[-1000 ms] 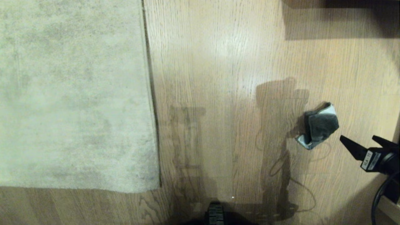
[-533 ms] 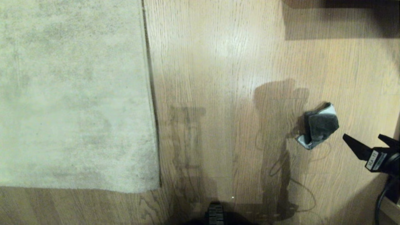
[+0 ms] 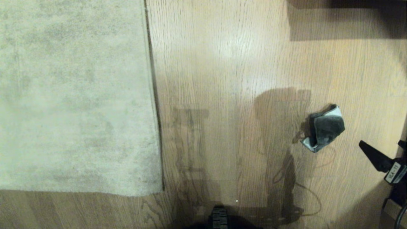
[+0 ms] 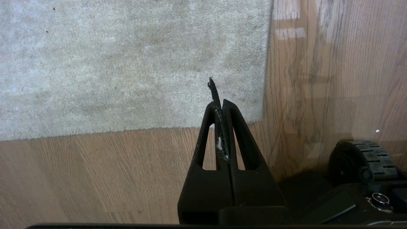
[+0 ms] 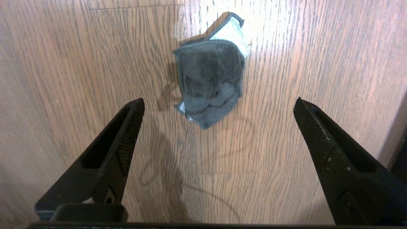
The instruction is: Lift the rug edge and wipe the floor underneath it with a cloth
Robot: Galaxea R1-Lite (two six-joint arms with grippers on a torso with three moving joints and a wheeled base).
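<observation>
Our right gripper (image 5: pixel 217 105) hangs over the floor (image 3: pixel 222 63) with its jaws spread wide and nothing between them; the cloth (image 5: pixel 210 76) lies crumpled on the planks just ahead of the fingertips, not touching either one. Our left gripper (image 4: pixel 219 103) is pressed together on a thin dark strip, its tips over the near corner of the rug, with the rug edge (image 4: pixel 266 63) lying flat just beside it.
</observation>
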